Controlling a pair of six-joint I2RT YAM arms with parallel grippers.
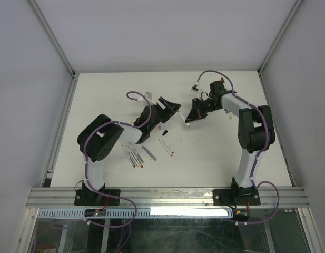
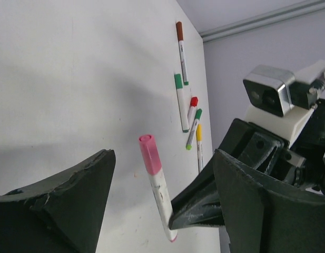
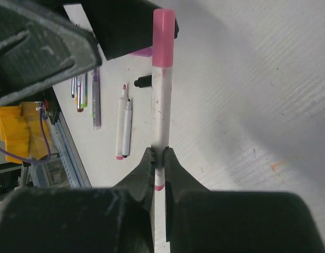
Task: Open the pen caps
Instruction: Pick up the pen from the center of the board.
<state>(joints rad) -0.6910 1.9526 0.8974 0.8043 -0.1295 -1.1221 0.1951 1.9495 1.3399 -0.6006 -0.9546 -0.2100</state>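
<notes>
Over mid-tabletop [image 1: 99,95] the right pincer [image 3: 159,159] clenches the white plastic pen barrel [image 3: 161,113], its stubby pink plastic cap [image 2: 149,154] untouched between the spread jaws of the left pincer [image 2: 162,163], so close squarely on pink alone, then pull straight off.

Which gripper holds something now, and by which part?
The right gripper pinches the pink-capped pen by its barrel's rear end; the left gripper, open, holds nothing.

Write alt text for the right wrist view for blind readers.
The right gripper clamps a white pen barrel whose stubby pink plastic cap sits by the open left gripper. Loose pens and a small black cap lie on the white table.
</notes>
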